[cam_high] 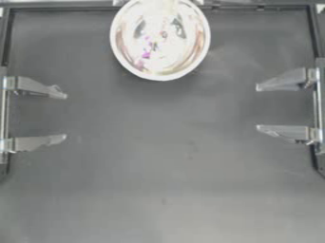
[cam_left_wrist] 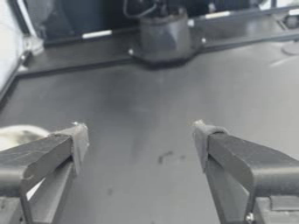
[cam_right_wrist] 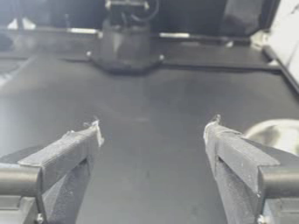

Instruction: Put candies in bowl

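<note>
Candies, tiny wrapped sweets (cam_high: 151, 47), show only as small magenta and pale flecks inside the large round shiny silvery-white metal bowl (cam_high: 124, 56); with the glare on its reflective inside I cannot count them or sort them by colour. From where I stand, the near stretch of the dark grey table (cam_high: 158, 180) lies flat and matte. Midway across, the left gripper (cam_high: 63, 115) is drawn back at the left edge, its two pale jaws spread wide with nothing between them. Opposite it, the right gripper (cam_high: 257, 107) is pulled back at the right edge, jaws likewise wide apart and holding nothing. Both grippers are well apart from the bowl. Farther off, the bowl stands at the table's far edge, about central between the two arms. Each wrist view catches a sliver of its bright rim (cam_left_wrist: 17, 133) (cam_right_wrist: 277, 131) beside one jaw.
</note>
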